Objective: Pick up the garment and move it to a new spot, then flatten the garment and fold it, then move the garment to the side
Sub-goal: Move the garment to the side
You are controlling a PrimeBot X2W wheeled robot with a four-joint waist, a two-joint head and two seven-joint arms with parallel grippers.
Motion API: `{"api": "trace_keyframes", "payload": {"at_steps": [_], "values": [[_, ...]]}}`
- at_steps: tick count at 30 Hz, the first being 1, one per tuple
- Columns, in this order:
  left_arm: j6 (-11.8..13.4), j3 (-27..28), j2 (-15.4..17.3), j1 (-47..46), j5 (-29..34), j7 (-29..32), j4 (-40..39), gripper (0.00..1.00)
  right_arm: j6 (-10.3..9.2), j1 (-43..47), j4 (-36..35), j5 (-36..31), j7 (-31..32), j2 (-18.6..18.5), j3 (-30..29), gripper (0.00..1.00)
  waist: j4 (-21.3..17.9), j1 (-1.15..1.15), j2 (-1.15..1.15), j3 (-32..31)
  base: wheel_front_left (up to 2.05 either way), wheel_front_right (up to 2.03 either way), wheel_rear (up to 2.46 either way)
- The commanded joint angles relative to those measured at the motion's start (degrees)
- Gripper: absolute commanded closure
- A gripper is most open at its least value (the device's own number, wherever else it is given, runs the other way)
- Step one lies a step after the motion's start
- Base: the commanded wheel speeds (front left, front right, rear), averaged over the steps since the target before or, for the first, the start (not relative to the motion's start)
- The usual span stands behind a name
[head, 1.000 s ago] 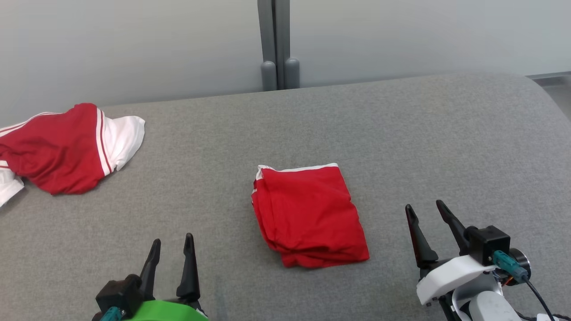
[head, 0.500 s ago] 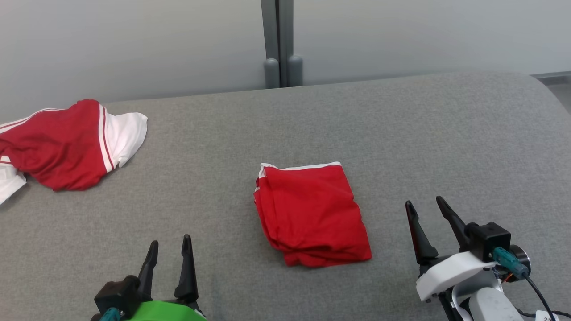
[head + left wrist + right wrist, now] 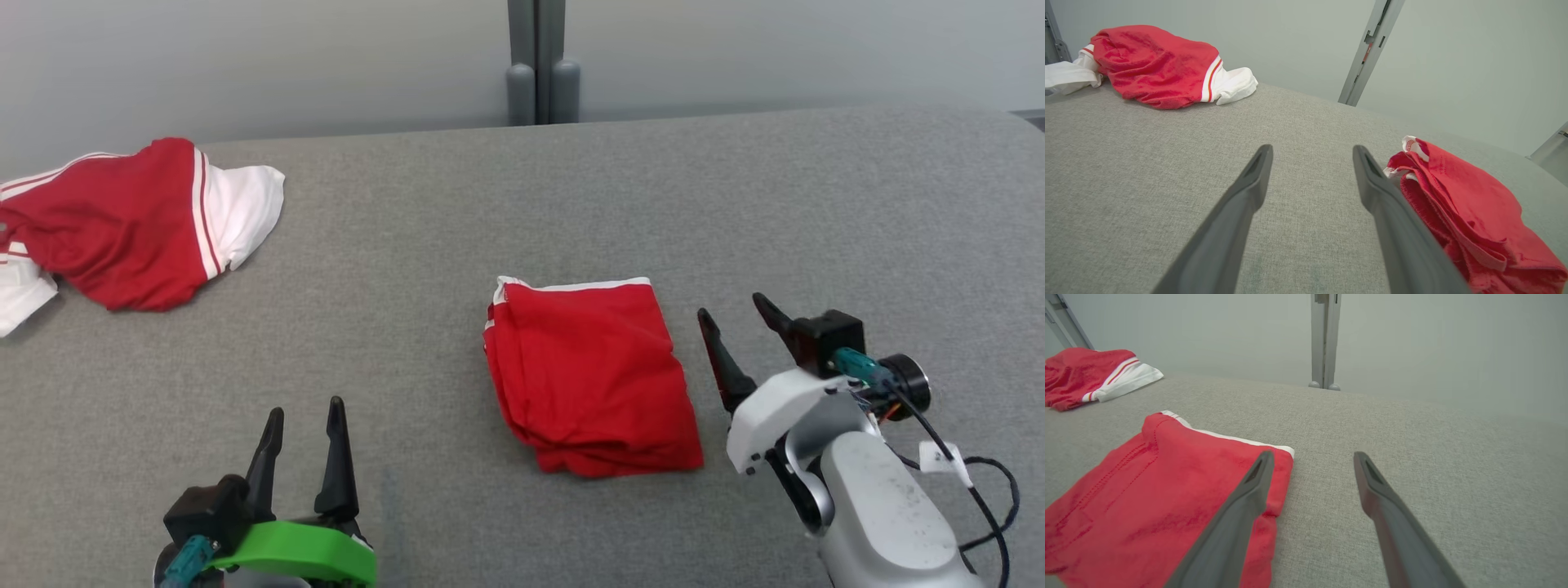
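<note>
Folded red garment point(image 3: 592, 376) lies at middle of grey surface point(image 3: 816, 204); soft, light, layers likely to slide. Empty right hand point(image 3: 730, 305), wide, just beside garment's right edge; left hand point(image 3: 305, 406) wide, empty, well apart. Best pinch all layers at edge.

Crumpled garment point(image 3: 122, 229) cut off at head view's left edge; folded garment point(image 3: 1147, 490) at right wrist view's bottom edge.

Right claw point(image 3: 730, 305) nearer the garment point(image 3: 592, 384)
</note>
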Motion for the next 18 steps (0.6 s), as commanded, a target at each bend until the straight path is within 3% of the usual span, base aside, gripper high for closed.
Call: {"api": "trace_keyframes", "payload": {"at_steps": [1, 6, 18], "values": [[-0.05, 0.07, 0.16, -1.08, -0.19, 0.03, -0.05, 0.00, -0.06, -1.24, 1.24, 0.38, 1.55, -0.20, 0.63, 0.00, 1.50, 0.00, 0.00, 1.44, 0.00, 0.00, 0.00], [0.05, -0.12, 0.16, -2.23, -1.03, 0.02, -0.01, 0.00, -0.06, -5.16, 7.19, 2.46, 7.43, -1.67, 3.48, 0.00, 3.60, 0.00, 0.00, 3.33, 0.00, 0.00, 0.00], [0.63, 0.28, 0.16, -3.56, -2.15, 0.02, -0.33, 0.00, -0.03, -9.18, 16.43, 10.04, 12.60, -2.29, 12.52, 0.00, 5.97, 0.00, 0.00, 6.08, 0.00, 0.00, 0.00]]}}
